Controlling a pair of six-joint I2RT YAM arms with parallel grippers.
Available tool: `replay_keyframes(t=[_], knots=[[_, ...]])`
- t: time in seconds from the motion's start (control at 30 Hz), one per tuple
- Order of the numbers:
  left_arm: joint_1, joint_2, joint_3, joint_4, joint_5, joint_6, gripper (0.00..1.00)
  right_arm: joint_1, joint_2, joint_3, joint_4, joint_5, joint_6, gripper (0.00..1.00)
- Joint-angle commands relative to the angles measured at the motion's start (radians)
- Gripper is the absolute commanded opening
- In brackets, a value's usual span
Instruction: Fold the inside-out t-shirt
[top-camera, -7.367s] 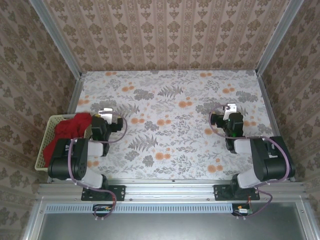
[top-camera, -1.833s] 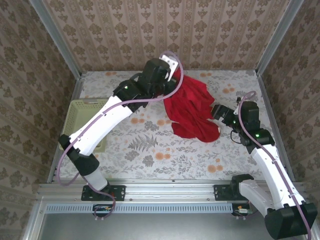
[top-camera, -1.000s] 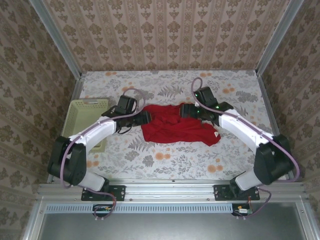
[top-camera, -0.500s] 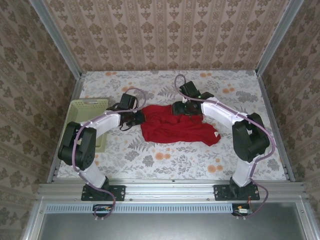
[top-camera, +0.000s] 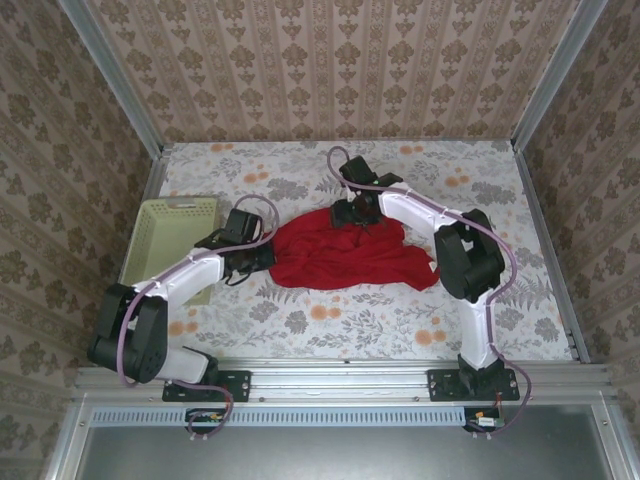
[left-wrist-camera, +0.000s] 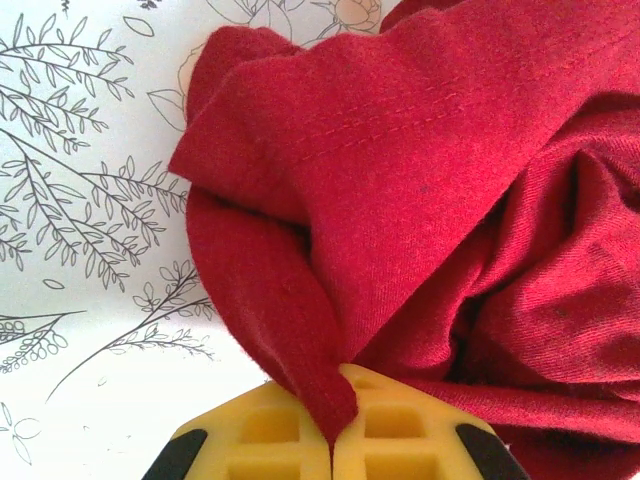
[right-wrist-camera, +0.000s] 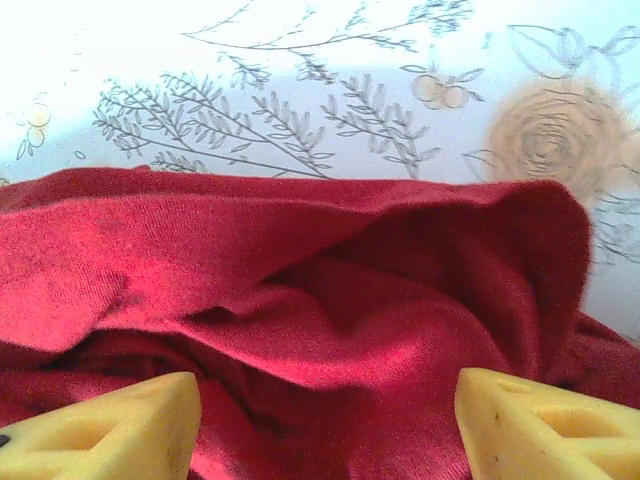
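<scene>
My left hand (left-wrist-camera: 335, 405) is clenched on the near-left edge of the red t-shirt (top-camera: 345, 258), which lies crumpled in the middle of the bench (top-camera: 400, 322). My right hand (right-wrist-camera: 328, 400) hovers released over its far edge.

A robot test cell dressed like a home is indicated: the white floral-printed table (top-camera: 340, 320) is boxed in on three sides by beige damask-wallpapered panels (top-camera: 330, 70) held in bare aluminium posts (top-camera: 110, 75), and a metal mounting rail (top-camera: 340, 376) is fixed along its near edge.

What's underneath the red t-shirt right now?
The floral table shows all around the t-shirt. The patch directly beneath it is covered by the cloth, so it cannot be seen.
</scene>
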Motion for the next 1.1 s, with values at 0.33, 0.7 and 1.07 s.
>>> replay_keyframes(t=[0.33,0.7,1.07], knots=[[-0.002,-0.050,-0.013,-0.044,-0.063,0.033,0.00,-0.044,-0.028,0.033,-0.121,0.187,-0.050,0.75],[-0.003,-0.058,-0.018,-0.044,-0.054,0.026,0.00,-0.054,0.140,0.171,-0.177,0.160,-0.080,0.69],[-0.003,-0.073,0.071,-0.096,-0.059,0.058,0.00,-0.049,0.018,0.198,-0.201,0.190,-0.101,0.00]])
